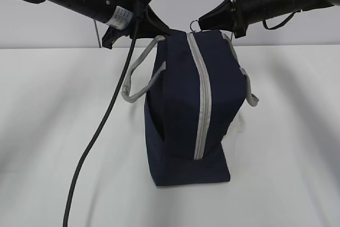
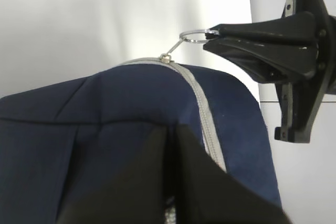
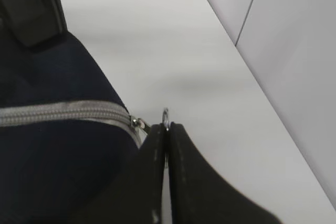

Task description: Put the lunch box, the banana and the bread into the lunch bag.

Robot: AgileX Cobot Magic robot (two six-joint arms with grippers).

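lunch bag [image 1: 183, 110] | navy, grey zipper | zipped shut | upright on table

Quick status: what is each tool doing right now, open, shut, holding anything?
Left tool: shut, pinching the navy fabric at the top of the lunch bag.
Right tool: shut on the zipper's ring pull.

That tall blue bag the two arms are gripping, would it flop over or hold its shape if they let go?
Probably it would hold. The lunch bag stands upright on the table with flat sides and a squared base, so it looks fairly stiff. Being tall and narrow, it might tip under a sideways push. Its grey handles droop, so they are likely floppy. The left gripper pinches the fabric, which seems to give.
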